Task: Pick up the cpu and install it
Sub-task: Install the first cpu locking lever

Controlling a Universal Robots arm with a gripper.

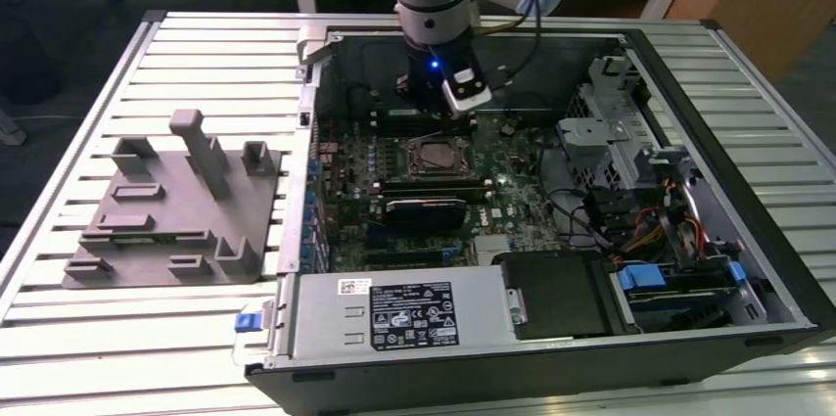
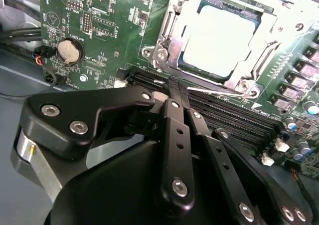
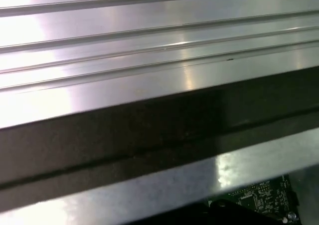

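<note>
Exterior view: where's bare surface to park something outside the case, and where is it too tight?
Free: the slatted table between the grey fixture block and its far edge, and the strip in front of the block. Crowded: inside the open computer case, where the arm hangs over the motherboard and cables fill the exterior view's right.

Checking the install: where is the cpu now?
The cpu sits in the motherboard socket in the second wrist view, beyond the gripper.

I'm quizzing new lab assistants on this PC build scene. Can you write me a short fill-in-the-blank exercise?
1. The shiny silver square cpu sits in the metal-framed ____ on the green motherboard.
2. The round silver coin cell battery sits on the ____.
3. The grey plastic fixture block rests ____ the black computer case.

Missing words: socket; motherboard; outside
</note>
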